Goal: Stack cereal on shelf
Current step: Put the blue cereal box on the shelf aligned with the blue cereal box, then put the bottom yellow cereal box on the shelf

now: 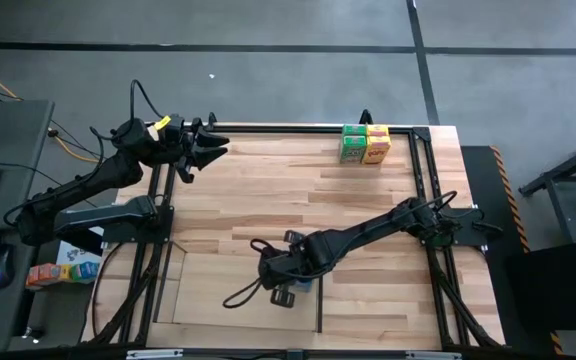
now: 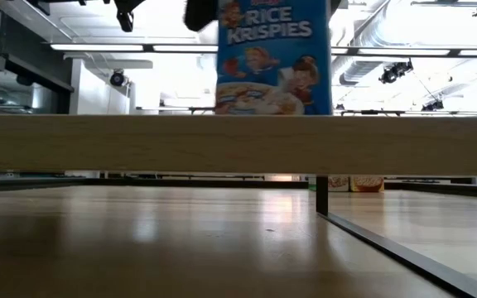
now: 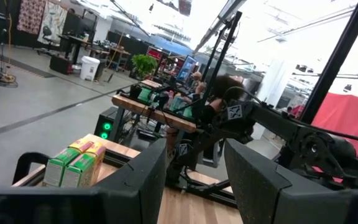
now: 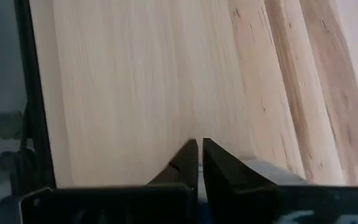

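Step in hand, as I read it: placing the blue cereal box (image 2: 273,58) on the shelf (image 1: 218,290). Shelf is the pale flat rectangle by the desk's near edge, with the thin black bar (image 1: 320,305) on its right side.

Right claw (image 4: 199,144) is over the near-edge middle, by that bar. Fingers pinched almost together and I see nothing between the tips. Blue box stands upright just beside it. I can't tell whether they touch, or whether the box sits inside the frame or just past the bar.

Left claw (image 3: 194,180) is parked in the air over the far-left corner, about half open, empty.

A green box (image 1: 353,143) and a yellow-orange box (image 1: 377,143) stand side by side, touching, at the far-right corner. More boxes (image 1: 63,272) lie off the desk past its left edge.

Next move, my call:
- lift the right claw clear without tipping the blue box
- open wide and go for the far-right pair
- grip across the narrow faces, because they touch and a finger won't fit between

Materials:
- boxes are light printed card with sharp edges, glossy fronts, tall and easy to knock over
- desk is smooth pale wood planks
- shelf is opaque with a low profile
- claw fingers are dark hard wedges
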Action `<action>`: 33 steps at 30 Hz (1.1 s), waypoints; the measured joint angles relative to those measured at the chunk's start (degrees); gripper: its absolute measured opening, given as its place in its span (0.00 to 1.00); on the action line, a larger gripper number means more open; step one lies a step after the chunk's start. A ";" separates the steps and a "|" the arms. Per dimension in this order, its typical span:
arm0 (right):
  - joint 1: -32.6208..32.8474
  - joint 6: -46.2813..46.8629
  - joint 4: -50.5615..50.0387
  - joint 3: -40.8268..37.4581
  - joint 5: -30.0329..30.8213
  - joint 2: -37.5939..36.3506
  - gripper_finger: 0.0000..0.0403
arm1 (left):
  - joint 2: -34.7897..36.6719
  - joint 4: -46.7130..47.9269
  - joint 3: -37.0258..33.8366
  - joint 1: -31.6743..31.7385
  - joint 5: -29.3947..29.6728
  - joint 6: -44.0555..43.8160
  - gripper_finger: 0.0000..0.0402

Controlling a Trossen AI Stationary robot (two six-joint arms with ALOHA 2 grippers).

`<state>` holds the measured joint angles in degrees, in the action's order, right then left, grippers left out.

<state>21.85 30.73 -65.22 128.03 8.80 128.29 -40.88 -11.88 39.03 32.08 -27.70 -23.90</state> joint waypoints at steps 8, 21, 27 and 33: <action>0.00 -3.90 0.19 0.11 -0.20 0.00 0.00 | 0.00 0.02 0.00 0.00 0.00 0.00 0.38; -0.44 -3.15 -4.60 0.17 21.50 -9.67 0.00 | 0.00 0.04 0.00 0.00 0.00 0.04 0.38; -0.95 15.71 -25.62 0.02 35.10 -13.19 0.00 | 0.00 0.04 0.00 0.00 -0.13 0.00 0.38; -3.17 24.86 -23.56 -17.39 30.03 -23.97 0.06 | 0.00 0.02 0.00 0.03 -0.25 -0.42 0.38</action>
<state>18.68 55.59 -88.78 110.63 38.83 104.32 -40.88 -11.86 39.03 32.11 -27.95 -24.32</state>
